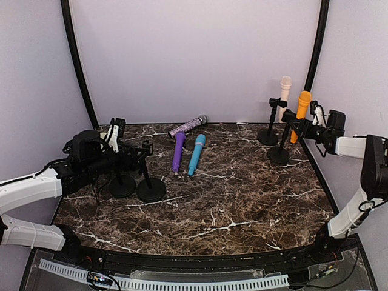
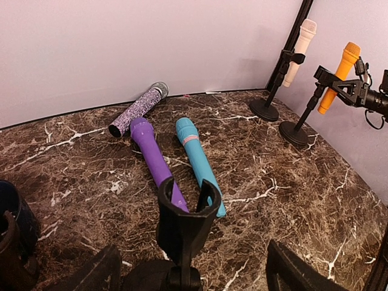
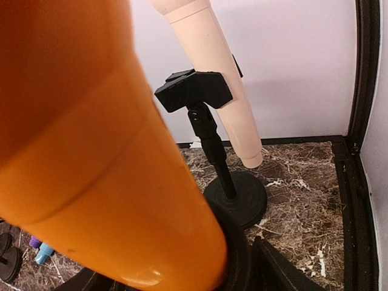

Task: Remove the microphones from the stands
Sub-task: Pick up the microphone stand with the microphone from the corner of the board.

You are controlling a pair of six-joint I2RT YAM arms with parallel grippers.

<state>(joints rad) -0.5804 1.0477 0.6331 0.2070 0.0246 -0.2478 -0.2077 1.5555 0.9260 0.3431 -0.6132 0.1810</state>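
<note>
The orange plastic microphone (image 1: pixel 302 103) sits tilted in the clip of its black round-based stand (image 1: pixel 278 155) at the far right of the dark marble-patterned table (image 1: pixel 242 200). The right gripper (image 1: pixel 305 123) is close against its handle, but I cannot tell whether the fingers clamp it. The left gripper (image 1: pixel 138 155), jaws wide apart, hangs at an empty black stand (image 2: pixel 188 209) on the left. A cream microphone (image 1: pixel 284 91) stands clipped just beyond the orange one. A glittery purple microphone (image 1: pixel 188 125), a plain purple microphone (image 1: pixel 178 151) and a teal microphone (image 1: pixel 196 154) lie mid-table.

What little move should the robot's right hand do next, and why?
Probably close the right gripper on the orange microphone. That microphone sits in the clip of its stand, and it fills the right wrist view, so the fingers look to be right beside it.
</note>
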